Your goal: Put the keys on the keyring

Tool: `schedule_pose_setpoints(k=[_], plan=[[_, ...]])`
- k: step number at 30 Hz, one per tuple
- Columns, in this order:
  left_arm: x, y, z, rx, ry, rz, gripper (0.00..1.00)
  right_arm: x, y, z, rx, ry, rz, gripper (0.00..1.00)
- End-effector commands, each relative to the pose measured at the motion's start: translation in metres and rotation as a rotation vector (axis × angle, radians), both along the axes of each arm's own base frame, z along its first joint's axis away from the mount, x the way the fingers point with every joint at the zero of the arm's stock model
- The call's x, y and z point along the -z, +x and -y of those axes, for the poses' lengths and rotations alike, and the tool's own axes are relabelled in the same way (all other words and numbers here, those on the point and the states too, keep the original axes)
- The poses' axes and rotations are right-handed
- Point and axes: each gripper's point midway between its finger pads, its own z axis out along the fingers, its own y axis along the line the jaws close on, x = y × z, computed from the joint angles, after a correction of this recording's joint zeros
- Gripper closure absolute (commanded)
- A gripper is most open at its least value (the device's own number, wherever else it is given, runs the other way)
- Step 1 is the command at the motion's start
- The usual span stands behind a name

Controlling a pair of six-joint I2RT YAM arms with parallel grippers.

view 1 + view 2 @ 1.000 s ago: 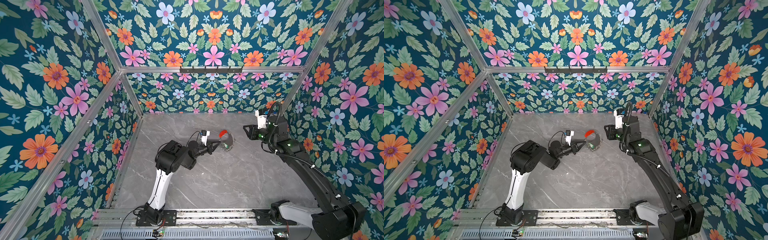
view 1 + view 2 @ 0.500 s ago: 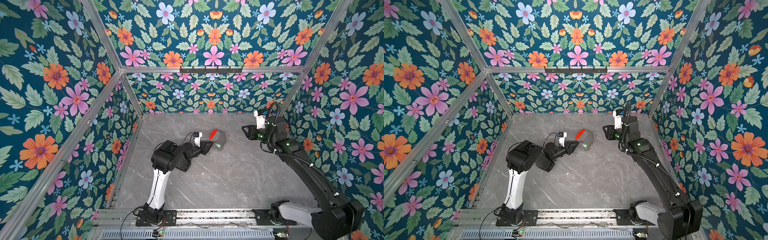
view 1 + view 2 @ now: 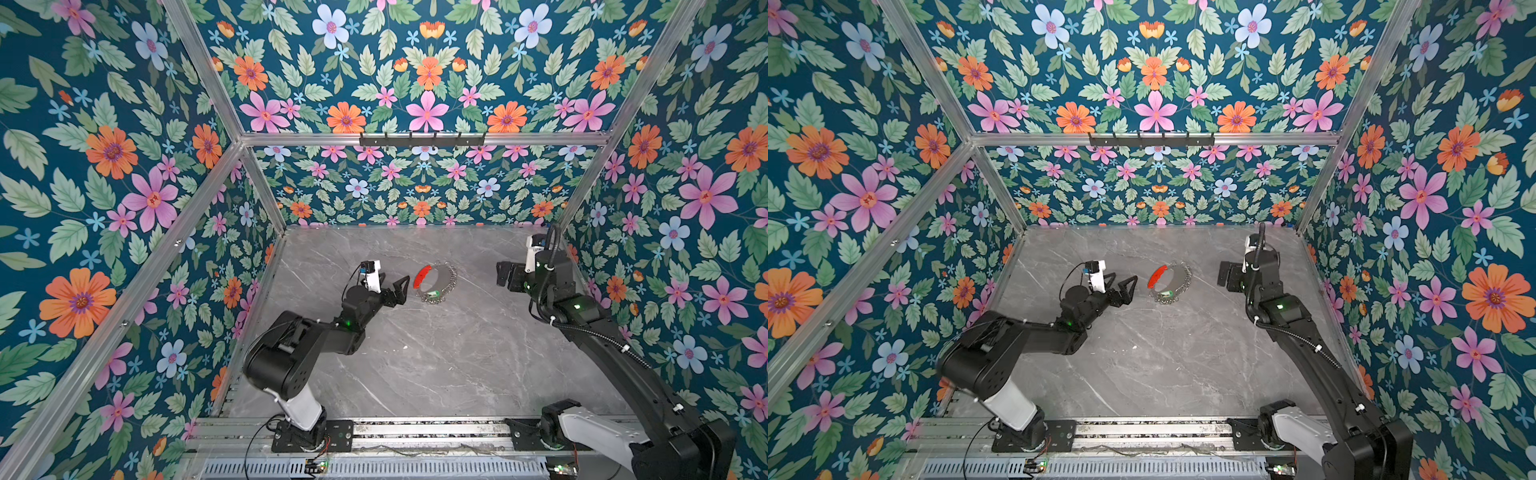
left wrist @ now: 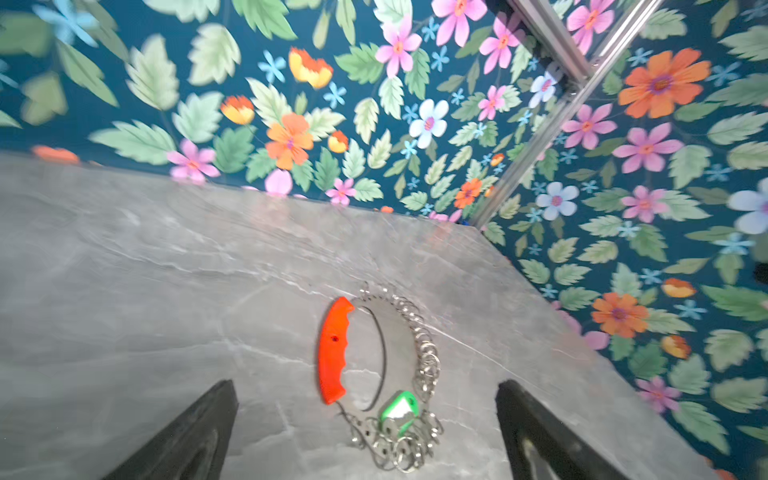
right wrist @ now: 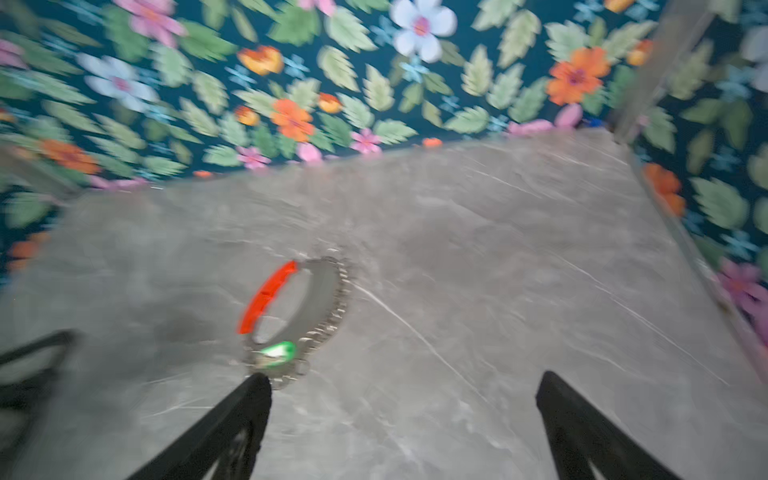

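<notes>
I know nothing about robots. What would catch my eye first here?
Loud floral wallpaper covers every wall. Centre of the grey table lies the red-handled keyring, a bright green key tag among its rings. Either side, the left end effector and right end effector stand open.

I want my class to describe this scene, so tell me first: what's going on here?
Two robot arms face a keyring lying flat on the grey table. Neither holds anything: the left hand is open just beside the ring's red grip, and the right hand is open, farther off on the other side. A small green key lies among the silver split rings at the near end; whether it is threaded on cannot be told.
</notes>
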Motion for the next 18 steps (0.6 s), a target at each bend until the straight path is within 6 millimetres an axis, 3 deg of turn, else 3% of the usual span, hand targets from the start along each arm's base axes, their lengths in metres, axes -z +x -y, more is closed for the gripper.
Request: schedule_pose_setpoints(k=[1,6,9,18], plan=[[0.035,-0.008,-0.044,-0.159,0.320,-0.101,0.00,0.023,-0.008,0.045,0.227,-0.107,0.028,0.01],[0.026,-0.030,-0.082,-0.273,0.446,-0.121,0.00,0.073,-0.015,0.057,0.254,-0.175,0.074,0.04],[0.021,-0.044,-0.095,-0.307,0.432,-0.111,0.00,0.081,-0.011,0.054,0.211,-0.215,0.173,0.07],[0.019,-0.072,-0.096,-0.251,0.349,-0.094,0.00,0.115,0.026,0.054,0.171,-0.348,0.139,0.02]])
